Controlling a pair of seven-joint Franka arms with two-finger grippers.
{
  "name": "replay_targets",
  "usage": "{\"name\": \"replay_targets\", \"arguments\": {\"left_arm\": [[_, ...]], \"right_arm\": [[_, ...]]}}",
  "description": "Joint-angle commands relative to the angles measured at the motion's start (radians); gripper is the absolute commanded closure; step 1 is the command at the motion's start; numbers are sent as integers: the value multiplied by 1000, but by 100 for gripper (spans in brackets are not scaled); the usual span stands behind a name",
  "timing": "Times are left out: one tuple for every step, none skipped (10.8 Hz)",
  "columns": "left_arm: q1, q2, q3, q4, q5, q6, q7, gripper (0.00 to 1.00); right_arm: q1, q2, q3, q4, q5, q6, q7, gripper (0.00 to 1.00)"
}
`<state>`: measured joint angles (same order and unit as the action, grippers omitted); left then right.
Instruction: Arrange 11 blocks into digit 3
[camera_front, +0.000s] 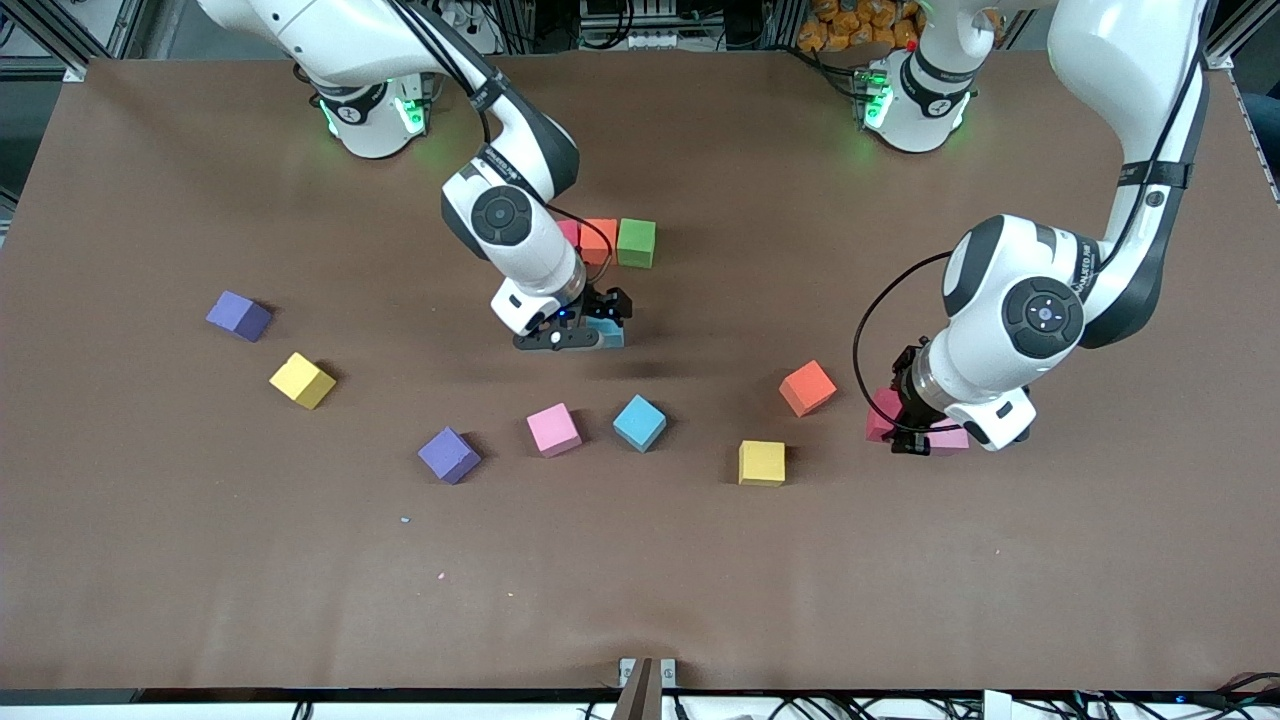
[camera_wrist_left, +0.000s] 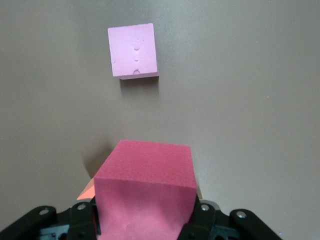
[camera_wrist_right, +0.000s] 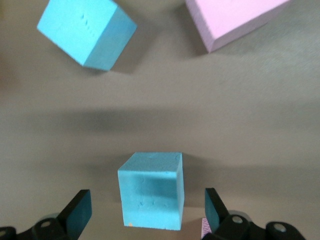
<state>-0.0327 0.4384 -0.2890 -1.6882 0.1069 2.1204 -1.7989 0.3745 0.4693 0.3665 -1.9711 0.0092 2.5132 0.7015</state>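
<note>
Deep-pink block (camera_wrist_left: 145, 185) clamped in left end effector (camera_wrist_left: 145, 220); right end effector (camera_wrist_right: 147, 212) gapes above blue block (camera_wrist_right: 151, 190).

Brown tabletop (camera_front: 700, 580), cubes scattered on it. Toward the robot bases, a row: a pink block (camera_front: 570, 233), mostly hidden, then an orange block (camera_front: 600, 240) and a green block (camera_front: 636, 242) side by side. Toward the right arm's end lie a purple block (camera_front: 239, 316) and a yellow block (camera_front: 302, 380). Nearer the camera: another purple (camera_front: 449, 455), pink (camera_front: 554, 429), blue (camera_front: 639, 422), yellow (camera_front: 762, 463), and an orange-red block (camera_front: 807, 388).
</note>
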Motion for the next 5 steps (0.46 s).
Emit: {"name": "replay_targets", "arguments": {"left_arm": [[7,0,-7,16,-21,-33,-10,94],[4,0,-9,16,-21,-33,-11,94],[4,0,-10,16,-21,-40,-10,94],[0,-1,-10,16,-19,-56,-7,94],[-4,0,-10,16,-19,-56,-5,94]], "right_arm": [[7,18,3,-9,-66,25,30,0],[17,29,3,-9,-77,29,32,0],[29,40,3,-8,-81,32,32,0],[37,48,3,-8,-89,44,45,0],[38,57,2,-8,-103,56,56,0]]}}
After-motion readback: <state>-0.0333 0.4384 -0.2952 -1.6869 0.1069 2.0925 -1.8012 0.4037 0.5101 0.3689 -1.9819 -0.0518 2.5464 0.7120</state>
